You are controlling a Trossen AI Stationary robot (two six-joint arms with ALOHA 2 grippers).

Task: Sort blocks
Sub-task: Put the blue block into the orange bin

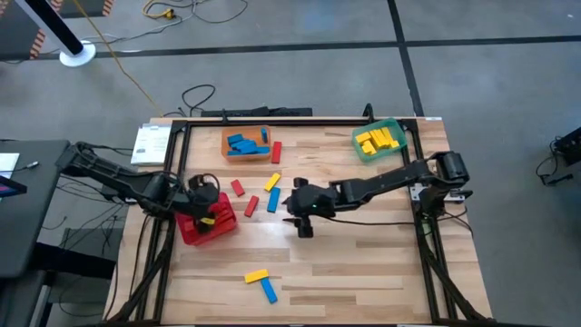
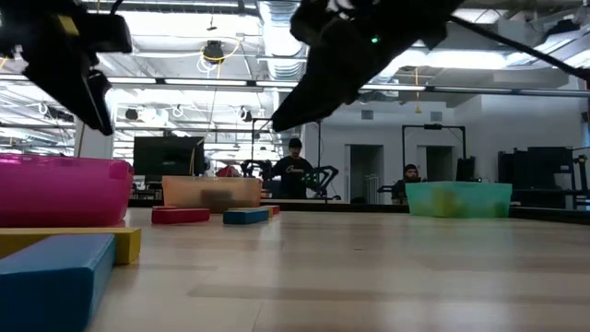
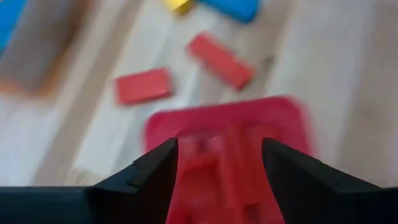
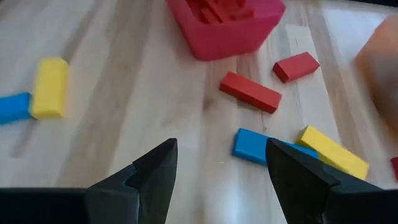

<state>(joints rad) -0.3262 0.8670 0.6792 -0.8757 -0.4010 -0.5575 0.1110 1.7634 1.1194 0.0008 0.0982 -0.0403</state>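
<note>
Red, blue and yellow blocks lie flat on the wooden table. My left gripper hangs open over the red bin, in which several red blocks lie. My right gripper hovers open above the table's middle, nothing between its fingers. Just ahead of it lie a blue block and a yellow block. Two red blocks lie between them and the red bin.
An orange bin with blue blocks stands at the far middle, a red block beside it. A green bin with yellow blocks is at the far right. A yellow block and a blue block lie near the front edge.
</note>
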